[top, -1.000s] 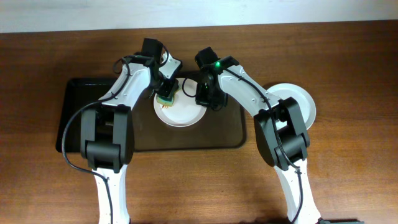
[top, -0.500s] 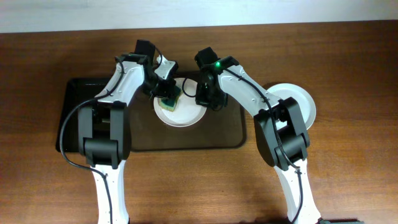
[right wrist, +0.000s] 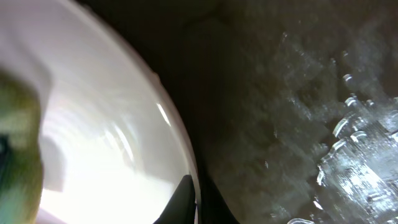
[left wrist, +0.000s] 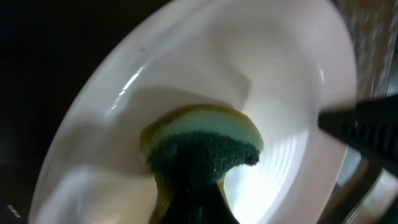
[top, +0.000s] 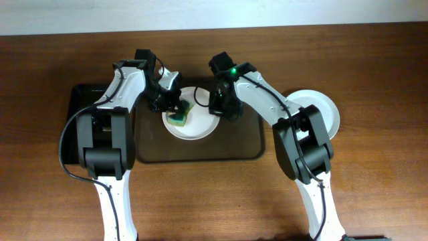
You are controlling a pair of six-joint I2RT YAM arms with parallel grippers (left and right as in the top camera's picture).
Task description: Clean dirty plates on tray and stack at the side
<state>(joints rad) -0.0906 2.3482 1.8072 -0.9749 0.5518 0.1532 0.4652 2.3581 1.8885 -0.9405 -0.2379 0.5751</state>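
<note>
A dark brown wooden table [top: 374, 187] with streaky grain fills nearly the whole overhead view. Beyond its far edge runs a pale plain strip [top: 67, 17], wall or floor unclear. The light is even.

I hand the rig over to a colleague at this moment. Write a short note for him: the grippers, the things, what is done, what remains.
Left gripper: jaws shut on a sponge, which is pressed into the white plate.
Right gripper: jaws shut on that plate's right rim.
The plate sits in the middle of the brown tray; no other plate shows on it.
Done: a second white plate lies on the table to the right, partly hidden. I cannot tell how many are stacked there.
Left: finish wiping, then probably stack this plate there.
</note>
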